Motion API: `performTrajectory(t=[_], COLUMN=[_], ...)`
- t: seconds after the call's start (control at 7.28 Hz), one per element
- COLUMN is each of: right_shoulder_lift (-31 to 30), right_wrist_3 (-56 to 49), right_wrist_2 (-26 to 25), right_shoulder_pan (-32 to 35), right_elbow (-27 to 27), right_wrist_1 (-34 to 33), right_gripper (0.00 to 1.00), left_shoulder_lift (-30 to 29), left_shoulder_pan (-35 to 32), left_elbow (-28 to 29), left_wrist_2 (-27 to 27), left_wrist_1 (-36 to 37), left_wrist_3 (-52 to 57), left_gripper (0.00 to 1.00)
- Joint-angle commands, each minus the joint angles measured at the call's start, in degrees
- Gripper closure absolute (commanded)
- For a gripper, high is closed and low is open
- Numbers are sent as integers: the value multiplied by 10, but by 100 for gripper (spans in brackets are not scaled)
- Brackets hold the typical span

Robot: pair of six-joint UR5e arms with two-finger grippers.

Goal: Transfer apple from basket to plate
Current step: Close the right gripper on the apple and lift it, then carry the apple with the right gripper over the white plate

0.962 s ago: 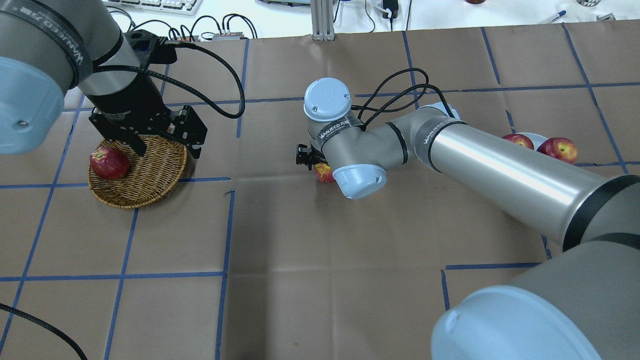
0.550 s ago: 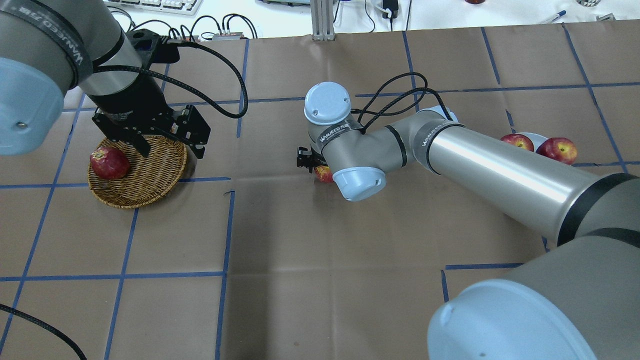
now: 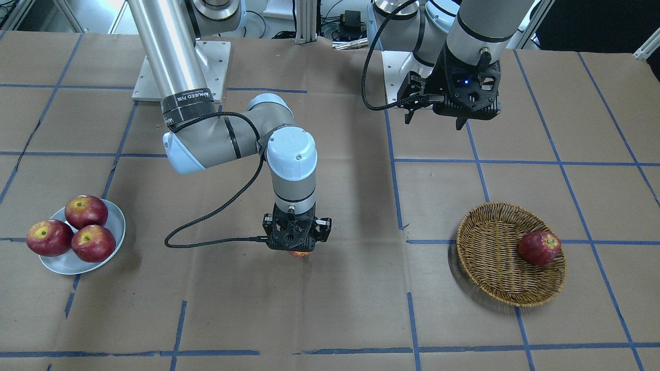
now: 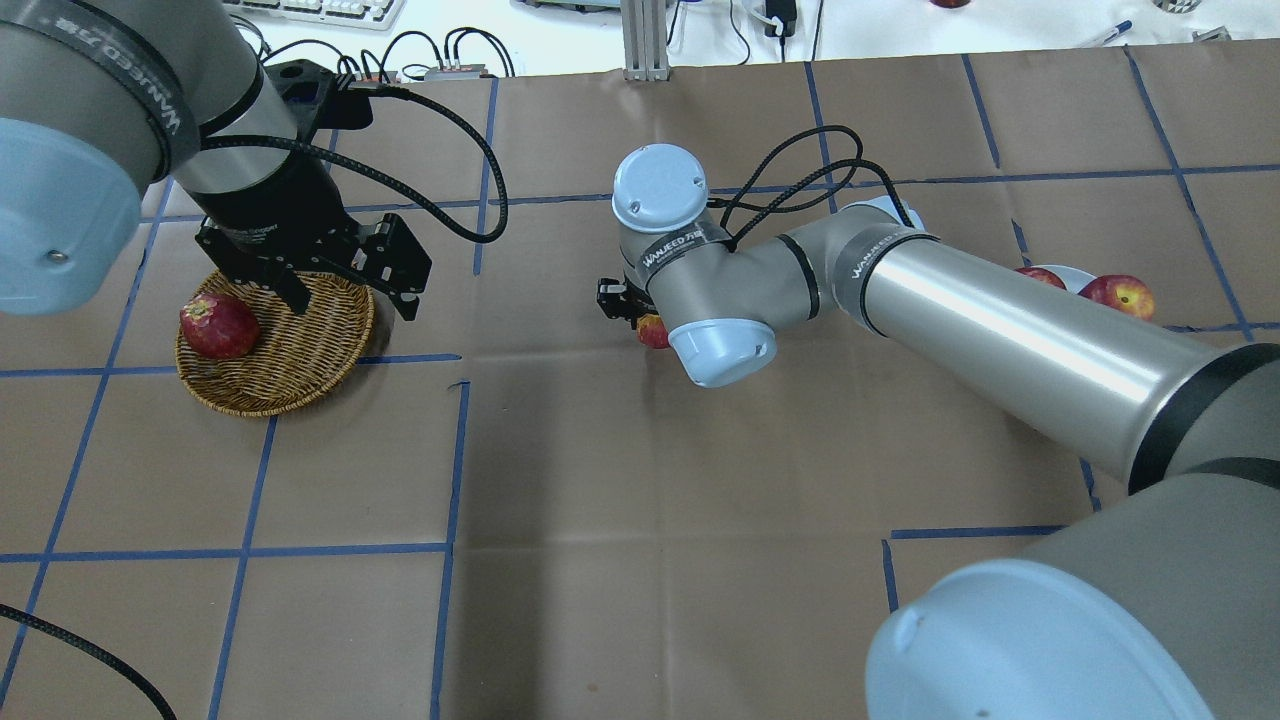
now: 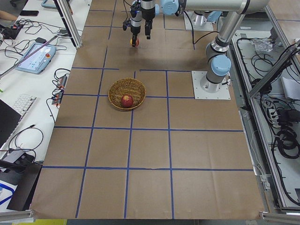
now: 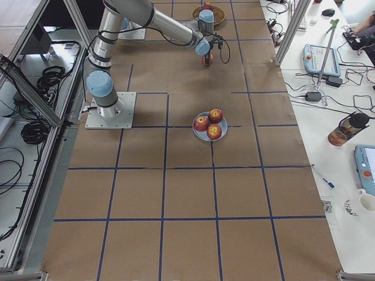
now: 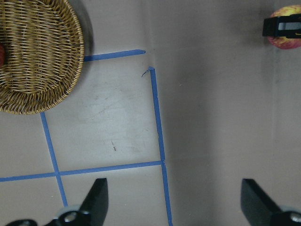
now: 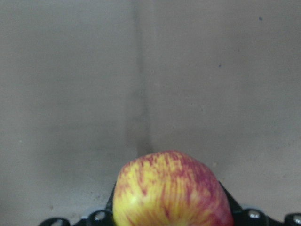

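My right gripper (image 3: pixel 298 247) is shut on the apple (image 8: pixel 171 188), pale red with yellow streaks, and holds it over the middle of the table. The apple also shows under the wrist in the overhead view (image 4: pixel 653 331). The wicker basket (image 4: pixel 290 375) sits at the left with one dark-red apple (image 4: pixel 218 326) in it. My left gripper (image 4: pixel 350 298) is open and empty, above the basket's far right rim. The grey-blue plate (image 3: pixel 117 226) lies at the far right of the table and holds three red apples (image 3: pixel 85 210).
The table is covered in brown paper with a grid of blue tape (image 4: pixel 455 450). My right arm's long link (image 4: pixel 1000 340) stretches over the table's right half and hides most of the plate in the overhead view. Cables (image 4: pixel 440 120) trail from both wrists.
My right gripper has closed on the apple. My left gripper has drifted slightly right over the basket's rim.
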Motion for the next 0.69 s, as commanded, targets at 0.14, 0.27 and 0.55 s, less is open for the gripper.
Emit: performTrajectory(t=[0.14,0.27,0.55], right_shoulder_lift=[-96,-141,-214], right_wrist_3=[-76,-163,-317], right_wrist_2=[-1,0,0], right_shoulder_pan=[-64,-127,-225], right_elbow=[-3,4,67], right_wrist_1=[108,166,180], right_gripper=[35,36,37], left_shoulder_lift=[-1,-1,-2], left_shoulder_pan=[0,0,0], left_elbow=[0,-1,-1], left_wrist_2=[-2,-2,-3], left_wrist_1=[0,0,0], left_wrist_3=[-1,-1,-2], left_gripper=[1,1,1])
